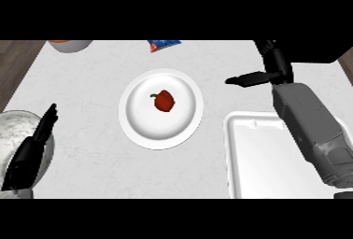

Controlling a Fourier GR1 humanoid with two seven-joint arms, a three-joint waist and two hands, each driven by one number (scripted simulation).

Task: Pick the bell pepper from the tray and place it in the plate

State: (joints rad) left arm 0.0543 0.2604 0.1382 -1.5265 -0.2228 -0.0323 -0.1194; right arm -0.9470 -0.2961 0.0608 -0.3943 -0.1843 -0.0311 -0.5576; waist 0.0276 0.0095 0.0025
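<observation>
Pepper first: the red bell pepper [165, 101] lies near the middle of the white plate [141, 126], so as far as you can judge from this view, the placing is done. The white tray [238, 154] at the right holds nothing that you can see, though the right forearm covers part of it. What is left, at most, is to bring the arm clear and let things settle.

Look at how the pepper lies. Its green stem shows at the upper left of the red body, so it points up and to the left, away from you and toward the far left of the counter. Its long axis runs roughly from that stem down toward the lower right, though the body is rounded enough that the axis is only mildly marked.

Your right hand [257, 77] hangs above the counter, to the right of the plate and well apart from the pepper, its fingers stretched out toward the left and holding nothing. Your left hand [36, 140] rests at the lower left edge, fingers straight and up, empty.
</observation>
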